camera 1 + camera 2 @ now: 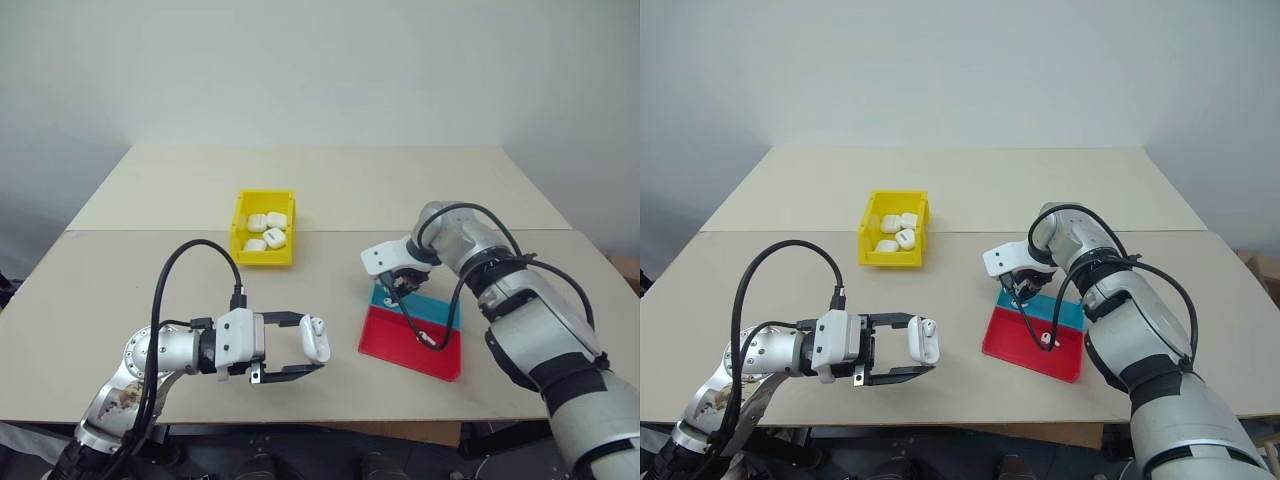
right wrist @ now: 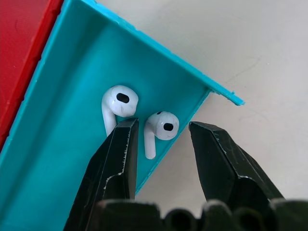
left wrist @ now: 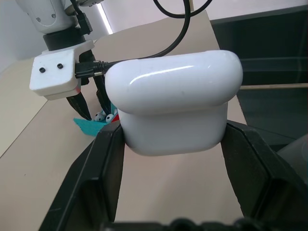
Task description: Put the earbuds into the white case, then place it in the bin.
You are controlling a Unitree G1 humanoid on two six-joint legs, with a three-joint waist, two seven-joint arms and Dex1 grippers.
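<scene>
My left gripper (image 1: pixel 319 344) hovers over the near table edge, shut on a white case (image 1: pixel 316 338); in the left wrist view the case (image 3: pixel 173 96) sits squeezed between both black fingers (image 3: pixel 103 168). My right gripper (image 1: pixel 400 289) points down into the blue end of the tray (image 1: pixel 445 315). In the right wrist view it (image 2: pixel 163 127) stands open, straddling one earbud (image 2: pixel 162 126) that lies in the tray's corner. A second earbud (image 2: pixel 118 102) rests just beside it, outside the left finger.
The yellow bin (image 1: pixel 240 226) stands at mid-table, left of the tray, holding several white cases (image 1: pixel 268 232). The tray's red part (image 1: pixel 400 340) reaches toward the near table edge. Black cables loop off both wrists.
</scene>
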